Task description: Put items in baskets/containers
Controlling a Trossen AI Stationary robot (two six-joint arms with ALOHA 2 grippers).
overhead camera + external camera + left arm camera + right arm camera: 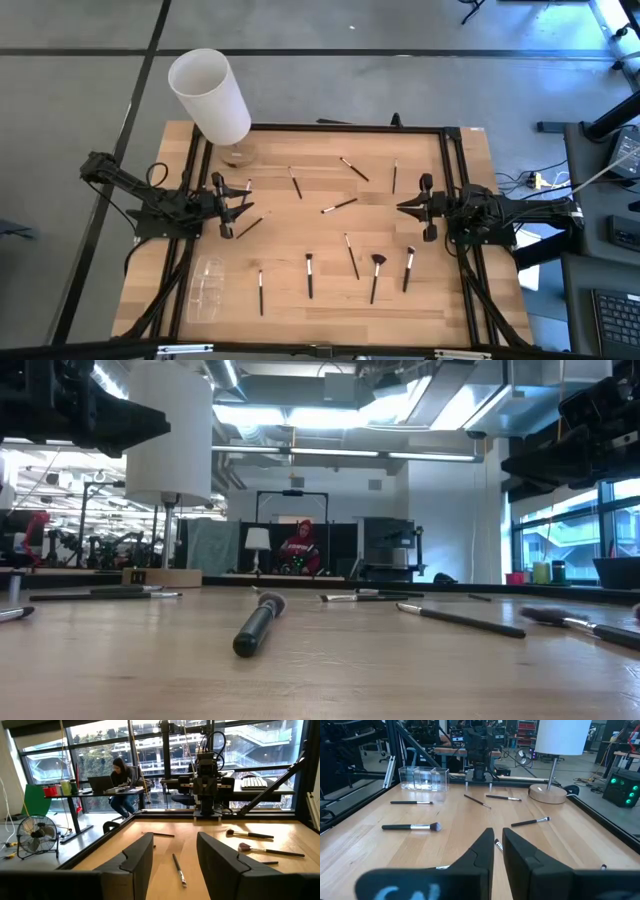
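Both arms wait at opposite table edges, holding nothing. The left gripper (236,205) has its jaws apart; the right gripper (412,208) has its jaws nearly together, empty. Near the front edge, the clear container (206,287) sits by the left rail, empty as far as can be seen. The brushes (309,275) lie scattered flat across the table (330,300), the fan brush (376,276) among the nearer ones, others farther back toward the lamp (210,95). Judged light, thin, stiff and prone to roll; best pinched mid-handle, clear of the soft tufts.
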